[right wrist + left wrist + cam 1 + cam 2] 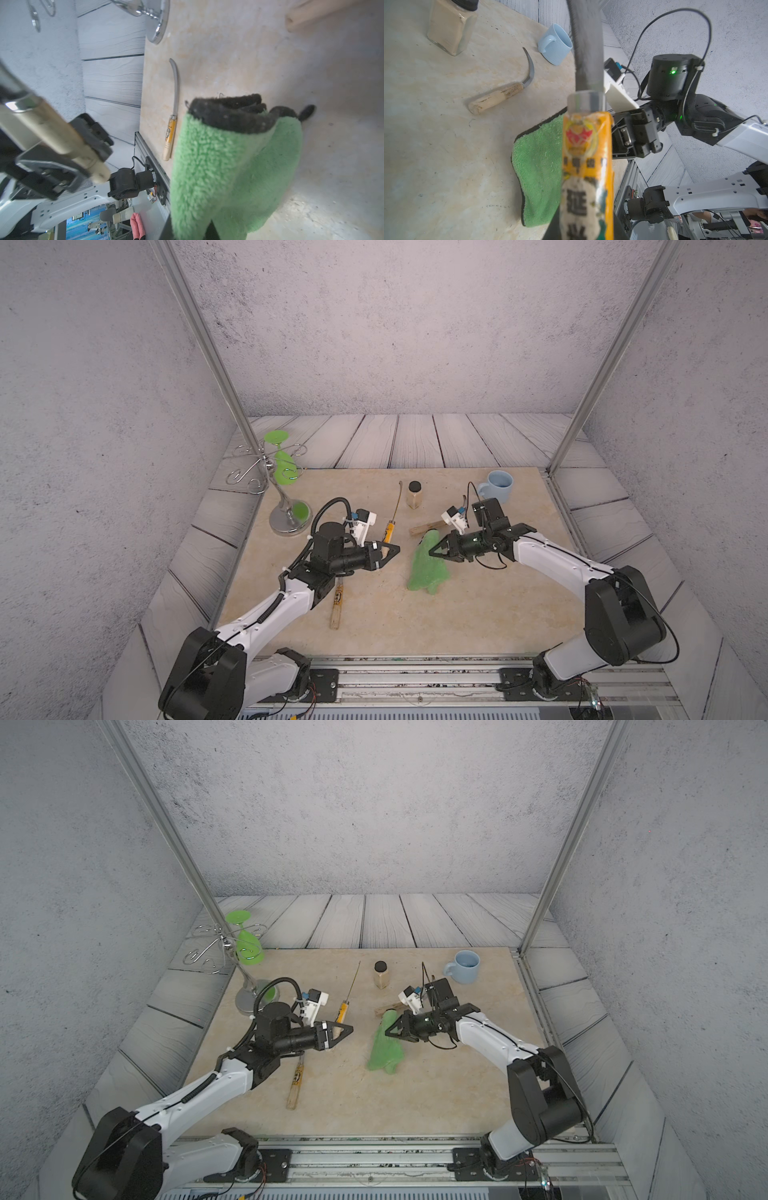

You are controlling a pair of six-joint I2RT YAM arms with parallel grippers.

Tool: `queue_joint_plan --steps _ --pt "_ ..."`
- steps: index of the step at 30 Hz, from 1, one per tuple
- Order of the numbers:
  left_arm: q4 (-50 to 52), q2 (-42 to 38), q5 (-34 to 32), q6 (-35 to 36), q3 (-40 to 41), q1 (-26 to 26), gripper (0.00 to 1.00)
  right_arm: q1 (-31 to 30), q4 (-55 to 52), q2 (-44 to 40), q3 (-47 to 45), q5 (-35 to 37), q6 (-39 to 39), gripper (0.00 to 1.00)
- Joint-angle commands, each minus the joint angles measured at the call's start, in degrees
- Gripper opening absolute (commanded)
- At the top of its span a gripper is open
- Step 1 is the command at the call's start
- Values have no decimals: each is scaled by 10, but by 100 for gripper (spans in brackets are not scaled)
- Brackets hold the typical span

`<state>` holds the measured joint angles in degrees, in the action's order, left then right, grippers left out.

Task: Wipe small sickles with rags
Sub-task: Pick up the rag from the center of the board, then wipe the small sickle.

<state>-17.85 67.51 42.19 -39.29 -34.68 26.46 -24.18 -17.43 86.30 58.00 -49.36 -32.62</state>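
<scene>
Near the front-left corner of the desk, 1 sickle is seen lying partly under the left arm. The left pincer is closed on the handle of a 2nd sickle, whose long axis is directed to the far edge, blade away from the robot. Just to the right, with a gap between, the green rag is gripped by the right pincer. The blade is judged to lie right of the rag and farther back, nearest the right arm. A 3rd sickle lies behind the rag.
</scene>
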Motion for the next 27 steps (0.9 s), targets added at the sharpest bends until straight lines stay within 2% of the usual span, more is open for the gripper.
queue_joint_plan --steps 1,5,10,15,20,27 --pt "-49 7 26 -12 -7 -3 0 2 -14 -41 20 -10 2 17" --pt "-54 13 39 -11 0 11 0 8 -4 -68 24 20 -18 17" --pt "-47 15 21 -4 9 48 0 15 31 -108 20 74 -75 18" --pt "-47 25 0 -1 4 87 0 16 112 -136 4 116 -146 18" --pt "-50 52 -7 2 -14 113 0 14 215 -133 -6 101 -221 17" --pt "-38 86 -2 18 -55 141 0 -10 307 -94 -21 96 -277 17"
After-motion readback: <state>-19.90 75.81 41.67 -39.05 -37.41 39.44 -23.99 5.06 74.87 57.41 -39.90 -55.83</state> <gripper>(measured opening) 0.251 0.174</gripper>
